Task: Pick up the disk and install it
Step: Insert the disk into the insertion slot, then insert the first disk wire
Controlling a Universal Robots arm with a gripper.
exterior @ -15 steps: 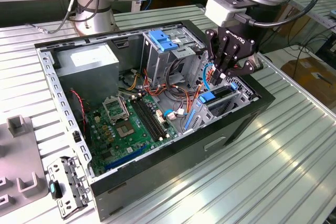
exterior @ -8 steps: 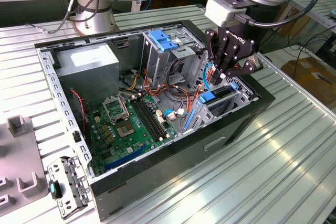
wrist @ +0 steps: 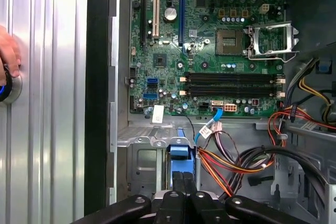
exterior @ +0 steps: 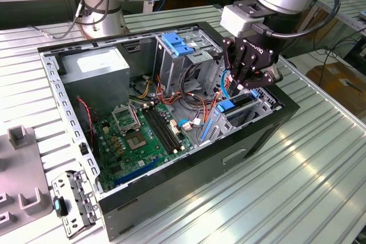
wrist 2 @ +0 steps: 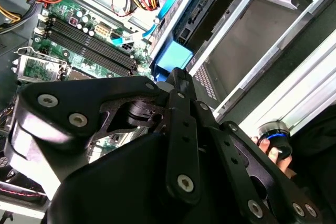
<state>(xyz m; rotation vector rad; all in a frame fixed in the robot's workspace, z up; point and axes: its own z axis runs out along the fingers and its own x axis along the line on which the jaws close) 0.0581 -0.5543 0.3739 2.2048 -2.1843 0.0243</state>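
Observation:
The disk [exterior: 239, 107] sits on edge in the metal drive bay at the corner of the open computer case [exterior: 171, 195] on the exterior view's right. Its blue handle [wrist: 179, 157] points up. My gripper [exterior: 250, 88] hangs straight over it with the fingers shut together. In both wrist views the fingertips [wrist 2: 178, 77] rest at the blue handle [wrist 2: 176, 56]. Whether they pinch it or only touch it is hidden. The disk's dark side [wrist 2: 205, 6] shows beyond the handle.
Inside the case are the green motherboard [exterior: 143, 135], the grey power-supply box [exterior: 97, 70], a tall cage with a blue latch [exterior: 177, 44] and loose cables [wrist: 236, 156]. A person's hand [wrist: 8, 56] rests on a round knob on the ribbed table. Metal brackets [exterior: 74, 204] lie outside the case.

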